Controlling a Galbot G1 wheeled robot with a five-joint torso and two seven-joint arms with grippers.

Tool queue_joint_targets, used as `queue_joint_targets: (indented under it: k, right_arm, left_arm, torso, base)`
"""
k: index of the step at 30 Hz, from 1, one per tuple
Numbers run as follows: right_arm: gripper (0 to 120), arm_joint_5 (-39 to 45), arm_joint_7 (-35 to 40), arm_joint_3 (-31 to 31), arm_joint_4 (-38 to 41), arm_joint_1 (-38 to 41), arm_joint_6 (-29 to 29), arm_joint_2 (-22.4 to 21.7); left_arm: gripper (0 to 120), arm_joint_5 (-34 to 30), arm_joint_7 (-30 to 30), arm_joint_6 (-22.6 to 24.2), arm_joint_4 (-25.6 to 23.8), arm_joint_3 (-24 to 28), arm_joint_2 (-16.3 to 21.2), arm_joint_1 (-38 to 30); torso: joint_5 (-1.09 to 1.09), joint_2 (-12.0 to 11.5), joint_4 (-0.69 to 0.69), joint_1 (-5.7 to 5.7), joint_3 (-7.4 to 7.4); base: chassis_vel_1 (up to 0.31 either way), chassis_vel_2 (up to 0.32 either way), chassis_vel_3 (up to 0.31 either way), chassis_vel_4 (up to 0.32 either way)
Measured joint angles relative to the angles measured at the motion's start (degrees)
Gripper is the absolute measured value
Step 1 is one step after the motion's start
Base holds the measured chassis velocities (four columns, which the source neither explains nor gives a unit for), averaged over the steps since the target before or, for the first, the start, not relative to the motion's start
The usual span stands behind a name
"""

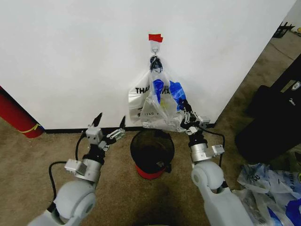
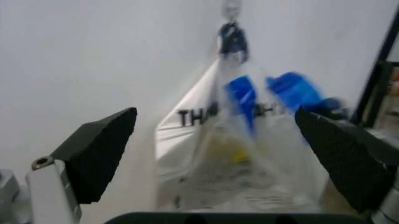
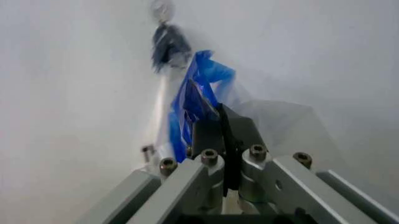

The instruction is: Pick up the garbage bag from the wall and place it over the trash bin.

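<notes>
Both arms were seen at the near edge of the head view, w/ the left claw (image 1: 109, 121) raised left of the trash bin (image 1: 152, 146) and its two dark fingers (image 2: 100, 151) spread wide, nothing held between them. From the left wrist cam the hanging bags were framed in that open gap, well beyond the tips.

Right claw (image 1: 188, 117) was placed at the lower right side of the garbage bag (image 1: 162, 96), its pads (image 3: 209, 128) pressed together on a fold of the thin plastic; blue patches of the bag were seen bunched just past the tips in the right wrist view. The bag's dark handles were still looped on the small hook (image 1: 154, 47) on the wall (image 1: 70, 56), so the bag was hung, not yet lifted off. A strip of red tape (image 1: 155, 37) was stuck just above the hook.

Behind and partly left of the garbage bag, a white bag (image 1: 138, 101) w/ dark lettering was hung from the same hook, touching it.

The trash bin, black mesh w/ a red base, was stood on the brown floor (image 1: 37, 155) directly below the bags, near the black baseboard, between the two arms. No liner was seen over its rim.

A large red cylinder (image 1: 16, 115) was leaned at the far left by the wall. A heap of white-and-blue plastic bags (image 1: 270, 188) was lying on the floor at near right, beside a black case (image 1: 273, 113).
</notes>
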Motion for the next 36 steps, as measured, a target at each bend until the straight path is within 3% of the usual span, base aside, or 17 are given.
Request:
queue_joint_targets:
  k: [5, 8, 11, 16, 19, 21, 25, 30, 36]
  right_arm:
    - [0, 2.2, 0.9, -0.3, -0.5, 0.2, -0.1, 2.0]
    - [0, 4.2, 1.4, 0.2, -0.2, -0.3, -0.2, 3.3]
    - [0, 5.6, 1.8, 0.7, 0.3, -0.7, -0.4, 4.0]
    - [0, 7.0, 2.5, 1.7, 1.1, -1.3, -0.8, 4.6]
    - [0, 6.6, 2.4, 2.3, 1.1, -1.7, -0.9, 4.3]
    - [0, 6.4, 2.4, 2.9, 0.8, -1.9, -0.9, 3.9]
    - [0, 6.5, 2.4, 3.6, 0.9, -1.9, -0.9, 3.7]
    - [0, 6.8, 2.5, 4.5, 1.7, -2.0, -0.9, 3.4]
    - [0, 6.3, 2.3, 5.3, 2.1, -2.8, -1.0, 3.2]
  left_arm:
    - [100, -8.6, -1.6, 5.7, -0.5, 6.9, 3.1, -11.1]
    - [100, -11.4, -3.0, 9.3, 3.0, 13.9, 3.2, -21.4]
    - [100, -11.2, -3.9, 11.0, 6.8, 17.9, 2.1, -27.0]
    - [100, -5.9, -5.1, 13.8, 13.4, 23.4, -0.9, -34.9]
    - [100, 3.8, -5.3, 15.3, 16.5, 26.3, -1.7, -38.7]
    - [100, 6.7, -5.1, 15.7, 16.8, 28.7, -1.6, -40.7]
    - [100, 7.3, -4.9, 16.0, 16.7, 32.2, -1.7, -42.9]
    - [95, 7.6, -4.8, 16.3, 19.5, 38.9, -4.7, -47.7]
    - [93, 7.1, -6.1, 18.2, 23.6, 41.0, -8.1, -52.3]
  torso:
    - [0.01, 0.0, -0.10, 0.00, 0.00]
    - [0.02, 0.0, -0.11, 0.01, 0.01]
    - [0.00, 0.0, -0.09, 0.01, 0.01]
    - [0.02, 0.0, -0.10, 0.01, 0.01]
    - [0.02, 0.0, -0.08, 0.01, 0.01]
    - [0.02, 0.0, -0.06, 0.01, 0.00]
    - [0.03, 0.0, -0.08, 0.01, 0.00]
    - [0.02, 0.0, -0.08, 0.01, 0.00]
    - [0.02, 0.0, -0.09, 0.01, 0.00]
  base:
    - [0.000, 0.000, 0.000, 0.000]
    - [0.000, 0.000, 0.000, 0.000]
    - [0.000, 0.000, 0.000, 0.000]
    - [0.000, 0.000, 0.000, 0.000]
    - [0.000, 0.000, 0.000, 0.000]
    - [0.000, 0.000, 0.000, 0.000]
    - [0.000, 0.000, 0.000, 0.000]
    - [0.000, 0.000, 0.000, 0.000]
    - [0.000, 0.000, 0.000, 0.000]
